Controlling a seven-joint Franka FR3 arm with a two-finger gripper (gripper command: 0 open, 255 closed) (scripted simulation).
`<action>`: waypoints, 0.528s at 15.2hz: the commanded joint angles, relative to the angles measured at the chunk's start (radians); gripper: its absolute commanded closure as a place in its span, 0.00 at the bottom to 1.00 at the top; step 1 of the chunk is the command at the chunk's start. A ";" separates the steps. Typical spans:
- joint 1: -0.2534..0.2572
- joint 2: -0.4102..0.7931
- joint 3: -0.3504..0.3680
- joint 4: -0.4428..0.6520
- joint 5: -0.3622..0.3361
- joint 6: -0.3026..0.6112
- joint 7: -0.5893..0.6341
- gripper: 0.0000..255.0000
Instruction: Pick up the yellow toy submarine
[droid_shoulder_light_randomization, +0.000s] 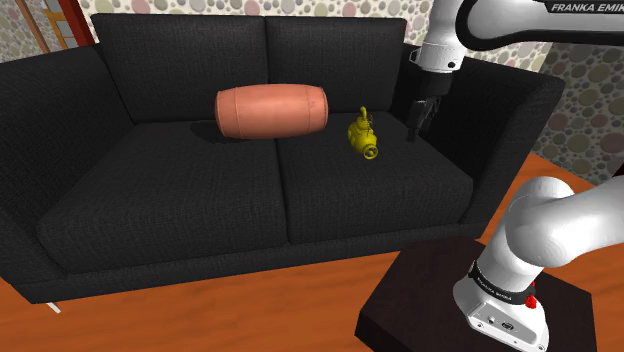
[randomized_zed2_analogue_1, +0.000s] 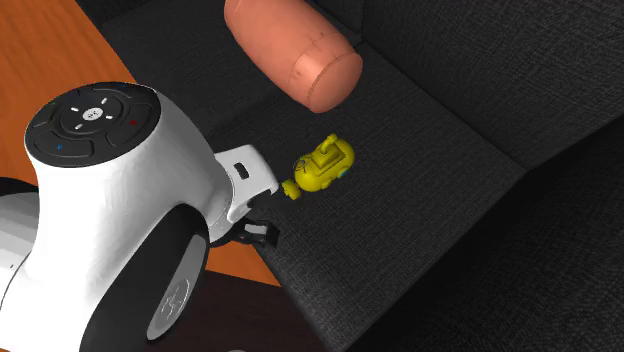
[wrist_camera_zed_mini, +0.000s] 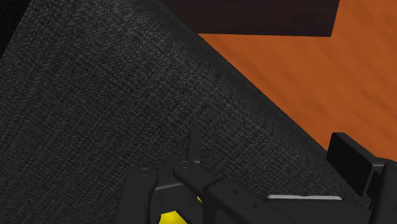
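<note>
Black against the black fabric sofa (droid_shoulder_light_randomization: 180, 205), the pincer (droid_shoulder_light_randomization: 417, 121) hangs low over the seat cushion next to the armrest; whether it stands wide or narrow I cannot tell. Near it, on its side away from the armrest, the toy submarine (droid_shoulder_light_randomization: 363, 136) lies free on the same cushion. It is bright yellow, with a small tower on top. Its long axis runs from backrest to seat front, the round knobbed end frontward. Farther that way rests a salmon-pink bolster (droid_shoulder_light_randomization: 272, 111).
</note>
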 joint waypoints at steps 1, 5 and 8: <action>0.000 0.000 0.000 0.000 0.000 0.000 0.000 0.00; -0.040 0.164 0.012 0.092 -0.002 0.072 0.092 0.00; -0.069 0.283 0.017 0.172 -0.008 0.111 0.161 0.00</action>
